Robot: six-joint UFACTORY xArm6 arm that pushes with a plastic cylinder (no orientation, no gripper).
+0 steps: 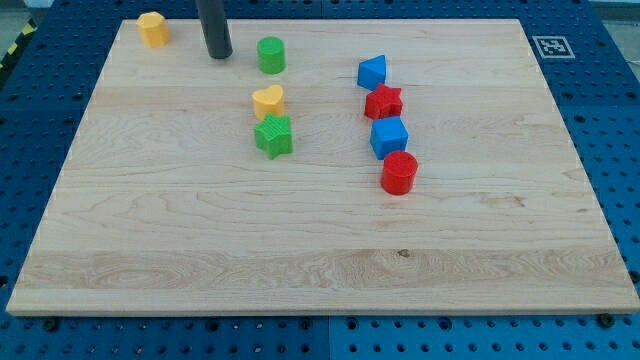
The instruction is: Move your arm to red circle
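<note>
Tip parked at the view's top, just left of the green cylinder.
Bare rod, no tool, holding nothing. Red circle, ridged plastic, sits right of centre on the wood-grain tabletop, touching the blue cube; green star and yellow heart lie between.

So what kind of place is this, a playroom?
More likely a robot test bench. A wooden board sits on a blue pegboard table, a printed marker tag is in one corner, and my tip stands near the green cylinder.
</note>
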